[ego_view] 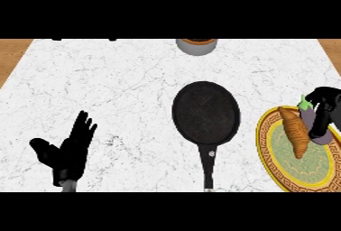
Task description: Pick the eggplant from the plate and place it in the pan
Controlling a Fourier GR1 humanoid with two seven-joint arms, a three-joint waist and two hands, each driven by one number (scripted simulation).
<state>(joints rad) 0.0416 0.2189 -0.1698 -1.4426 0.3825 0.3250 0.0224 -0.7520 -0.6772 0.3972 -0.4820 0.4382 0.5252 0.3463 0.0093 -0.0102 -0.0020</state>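
Purple eggplant [313, 121] seemingly gripped, mostly hidden by right hand [325, 104]

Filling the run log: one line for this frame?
phase: grasp | right hand: curled on eggplant over plate | left hand: open, resting | pan: empty

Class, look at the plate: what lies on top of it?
On the plate lie a croissant and the eggplant. The right hand curls round the eggplant, hiding most of it.
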